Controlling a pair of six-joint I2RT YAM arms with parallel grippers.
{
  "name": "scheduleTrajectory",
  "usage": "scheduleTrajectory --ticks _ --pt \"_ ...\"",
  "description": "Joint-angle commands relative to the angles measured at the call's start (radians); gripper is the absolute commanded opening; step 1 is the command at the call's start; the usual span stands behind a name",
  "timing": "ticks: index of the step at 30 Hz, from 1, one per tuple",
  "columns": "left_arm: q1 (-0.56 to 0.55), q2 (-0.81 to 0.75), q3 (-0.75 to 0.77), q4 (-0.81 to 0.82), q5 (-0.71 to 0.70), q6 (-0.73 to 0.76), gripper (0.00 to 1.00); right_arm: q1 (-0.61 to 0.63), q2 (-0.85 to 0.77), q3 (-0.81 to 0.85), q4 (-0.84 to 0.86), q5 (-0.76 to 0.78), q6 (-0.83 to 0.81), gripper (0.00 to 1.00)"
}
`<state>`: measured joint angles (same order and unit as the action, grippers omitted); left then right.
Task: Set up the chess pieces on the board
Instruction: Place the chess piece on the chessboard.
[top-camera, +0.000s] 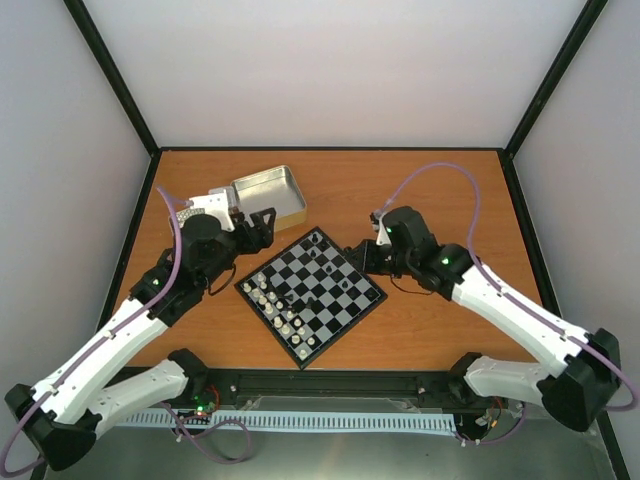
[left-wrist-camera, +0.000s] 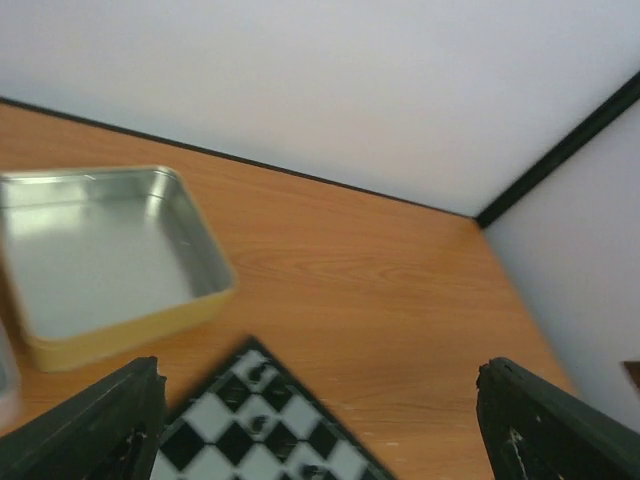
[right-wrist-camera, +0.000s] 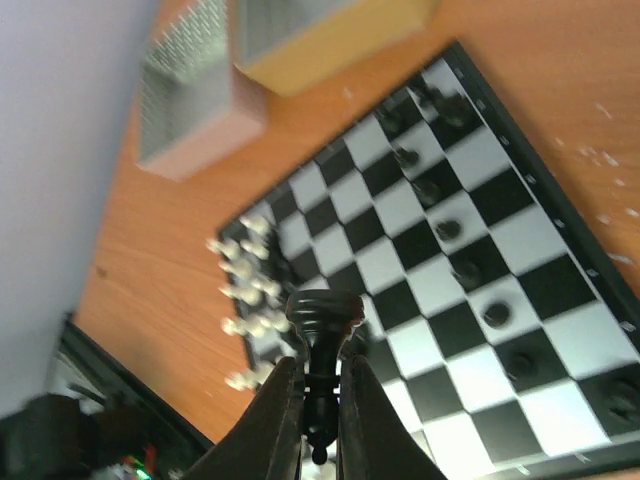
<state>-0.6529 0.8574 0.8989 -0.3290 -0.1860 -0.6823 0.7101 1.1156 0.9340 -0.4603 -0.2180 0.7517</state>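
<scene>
The board (top-camera: 322, 300) lies turned like a diamond at the table's middle. White pieces (top-camera: 272, 303) stand in two rows along its lower-left side, and black pieces (top-camera: 337, 272) stand along its upper-right side. My right gripper (right-wrist-camera: 320, 400) is shut on a black chess piece (right-wrist-camera: 323, 345), held base up above the board (right-wrist-camera: 560, 340), over its right part (top-camera: 360, 257). Black pieces (right-wrist-camera: 448, 228) and white pieces (right-wrist-camera: 250, 290) show below it. My left gripper (left-wrist-camera: 320, 440) is open and empty above the tin's near edge.
An open silver tin (top-camera: 270, 190) with yellowish sides stands behind the board on the left; it also shows in the left wrist view (left-wrist-camera: 100, 250). A second flat tin (top-camera: 186, 213) lies left of it. Black frame posts and white walls ring the table.
</scene>
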Motion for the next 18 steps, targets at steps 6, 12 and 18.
scheduleTrajectory --ticks 6,12,18 --pt "-0.004 -0.038 -0.009 -0.032 -0.171 0.332 0.89 -0.035 0.339 0.249 -0.447 0.029 -0.245 0.03" --pt "-0.004 -0.017 -0.028 -0.046 -0.197 0.306 0.9 -0.038 0.511 0.34 -0.556 0.103 -0.309 0.03" --pt "-0.004 -0.027 -0.056 -0.013 -0.13 0.304 0.9 -0.038 0.611 0.386 -0.59 0.149 -0.338 0.03"
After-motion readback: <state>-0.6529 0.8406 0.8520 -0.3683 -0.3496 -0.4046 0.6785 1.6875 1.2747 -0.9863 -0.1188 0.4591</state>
